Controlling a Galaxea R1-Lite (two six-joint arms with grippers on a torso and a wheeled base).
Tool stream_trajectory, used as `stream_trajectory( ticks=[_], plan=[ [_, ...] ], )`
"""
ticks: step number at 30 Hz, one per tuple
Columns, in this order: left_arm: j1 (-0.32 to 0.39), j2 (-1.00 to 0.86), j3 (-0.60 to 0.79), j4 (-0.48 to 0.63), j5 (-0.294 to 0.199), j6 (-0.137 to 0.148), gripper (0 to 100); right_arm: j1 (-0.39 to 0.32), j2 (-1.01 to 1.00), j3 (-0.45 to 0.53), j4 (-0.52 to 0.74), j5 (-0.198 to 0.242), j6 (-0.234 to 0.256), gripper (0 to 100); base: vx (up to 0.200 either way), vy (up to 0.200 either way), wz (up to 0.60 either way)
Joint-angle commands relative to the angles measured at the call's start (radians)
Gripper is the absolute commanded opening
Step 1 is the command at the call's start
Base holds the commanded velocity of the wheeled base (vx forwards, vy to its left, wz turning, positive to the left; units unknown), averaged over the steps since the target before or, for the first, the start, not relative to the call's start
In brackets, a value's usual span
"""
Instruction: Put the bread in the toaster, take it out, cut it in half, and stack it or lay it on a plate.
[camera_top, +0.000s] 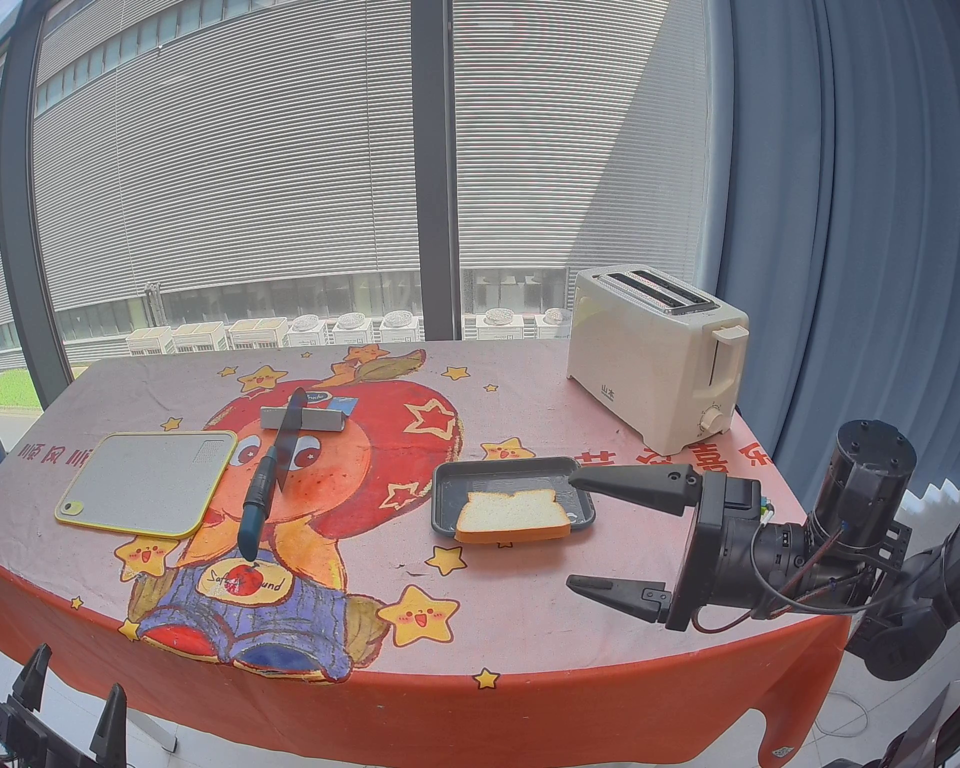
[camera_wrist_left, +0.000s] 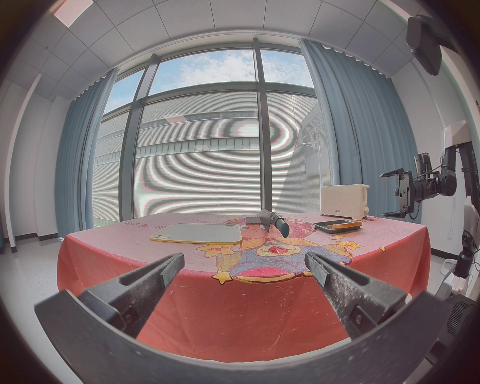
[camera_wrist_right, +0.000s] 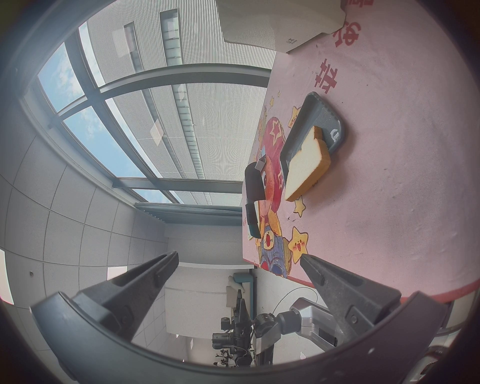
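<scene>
On the plate (camera_top: 500, 474), one bread slice (camera_top: 512, 514)

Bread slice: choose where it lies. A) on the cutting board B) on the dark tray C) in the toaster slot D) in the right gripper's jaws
B: the bread slice lies on the dark tray, overlapping its near rim, with the toaster standing apart behind it.
</scene>
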Motion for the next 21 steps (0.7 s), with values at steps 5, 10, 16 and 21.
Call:
stream_trajectory(
  ticks=[5, 10, 16, 21],
  plan=[
    [0.0, -0.016, 0.016, 0.0, 0.0, 0.0, 100, 0.005, 0.052, -0.09, 0.016, -0.045, 0.042, 100, 0.0, 0.0, 0.0],
    [0.0, -0.016, 0.016, 0.0, 0.0, 0.0, 100, 0.006, 0.086, -0.099, 0.016, -0.05, 0.04, 100, 0.0, 0.0, 0.0],
    [0.0, -0.016, 0.016, 0.0, 0.0, 0.0, 100, 0.008, 0.158, -0.112, 0.009, -0.048, 0.042, 100, 0.0, 0.0, 0.0],
    [0.0, -0.016, 0.016, 0.0, 0.0, 0.0, 100, 0.006, 0.194, -0.133, 0.004, -0.048, 0.047, 100, 0.0, 0.0, 0.0]
  ],
)
